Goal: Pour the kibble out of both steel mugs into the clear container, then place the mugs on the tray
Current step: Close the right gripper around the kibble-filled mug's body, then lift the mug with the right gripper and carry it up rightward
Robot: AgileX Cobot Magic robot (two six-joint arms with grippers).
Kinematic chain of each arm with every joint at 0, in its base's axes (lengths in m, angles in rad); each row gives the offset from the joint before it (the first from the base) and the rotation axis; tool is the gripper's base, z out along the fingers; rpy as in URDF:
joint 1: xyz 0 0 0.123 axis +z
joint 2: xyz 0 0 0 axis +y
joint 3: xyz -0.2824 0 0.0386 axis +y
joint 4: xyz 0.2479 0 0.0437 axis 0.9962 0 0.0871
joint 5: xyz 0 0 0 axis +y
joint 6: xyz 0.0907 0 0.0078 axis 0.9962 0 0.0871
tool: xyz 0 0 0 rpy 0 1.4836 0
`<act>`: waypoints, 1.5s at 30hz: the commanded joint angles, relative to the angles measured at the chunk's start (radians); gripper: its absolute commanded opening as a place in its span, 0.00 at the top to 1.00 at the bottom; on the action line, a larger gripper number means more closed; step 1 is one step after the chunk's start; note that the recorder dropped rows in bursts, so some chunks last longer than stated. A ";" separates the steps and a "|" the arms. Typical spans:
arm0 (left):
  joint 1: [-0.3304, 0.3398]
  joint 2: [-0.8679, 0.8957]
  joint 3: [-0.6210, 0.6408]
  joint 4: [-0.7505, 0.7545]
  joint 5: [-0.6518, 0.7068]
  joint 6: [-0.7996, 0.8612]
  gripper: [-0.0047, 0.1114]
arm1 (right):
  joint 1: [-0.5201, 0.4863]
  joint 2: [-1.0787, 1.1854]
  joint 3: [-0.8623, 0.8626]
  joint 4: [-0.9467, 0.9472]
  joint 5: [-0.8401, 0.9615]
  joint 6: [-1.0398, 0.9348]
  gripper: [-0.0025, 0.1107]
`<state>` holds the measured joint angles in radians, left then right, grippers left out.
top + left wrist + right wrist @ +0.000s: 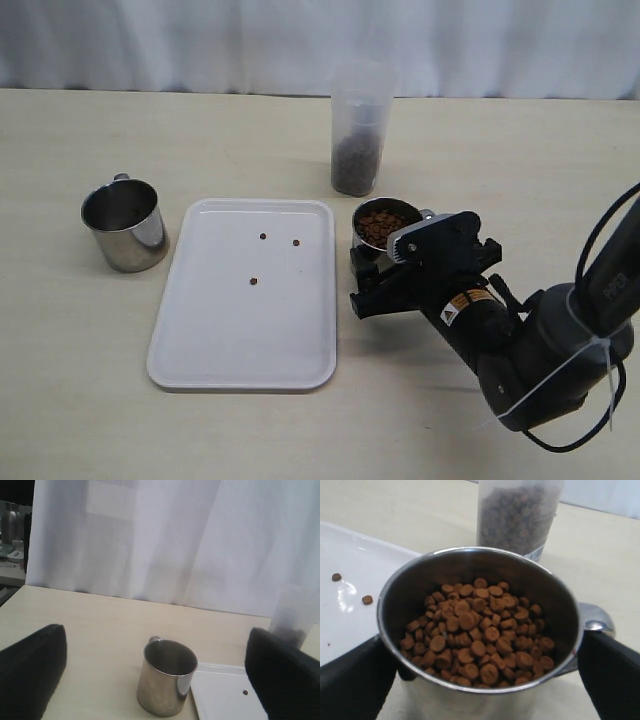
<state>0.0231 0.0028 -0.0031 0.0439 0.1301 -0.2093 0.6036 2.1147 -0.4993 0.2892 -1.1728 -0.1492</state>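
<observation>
**Entry: right-side mug, ready for pickup**

**Grippers.** My right gripper (482, 677) is spread wide, with one finger on each side of the full mug (420, 592). It is not pinching yet, and I cannot tell whether either pad touches the steel. My left gripper (157, 680) is also spread and holds nothing. The other mug (166, 677) stands just ahead of it and looks empty.

**Hazards**
- The mug wall is round and mirror-smooth. If I close off-centre, it could twist or slide in my pads when tipped.
- The handle (595, 622) sits just beside one finger. Clamping onto it would skew the hold.
- The kibble (475, 630) is loose and rolls easily, so a hasty tilt would scatter it. Three stray pellets (263, 237) already lie on the tray (240, 340).
- The container (358, 130) stands just beyond the mug. It is tall, narrow and probably light, so a nudge from mug or finger could topple it. Its small mouth is easy to miss.

**Materials**
- Mugs: polished steel cylinders with rolled rims and a small loop handle.
- Kibble: matte brown discs.
- Container: cloudy plastic, slightly tapered, with its lower part full of kibble.
- Tray: glossy white plastic with rounded corners and a low rim, lying beside my right gripper and between the two mugs.
- Table (80, 400): pale and smooth.
</observation>
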 commanded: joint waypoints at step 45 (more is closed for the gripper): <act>0.000 -0.003 0.003 -0.005 -0.008 -0.001 0.12 | -0.071 0.101 -0.074 -0.167 -0.048 0.087 0.26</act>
<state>0.0231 0.0028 -0.0031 0.0439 0.1301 -0.2093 0.5405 2.2152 -0.5677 0.1204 -1.2117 -0.0605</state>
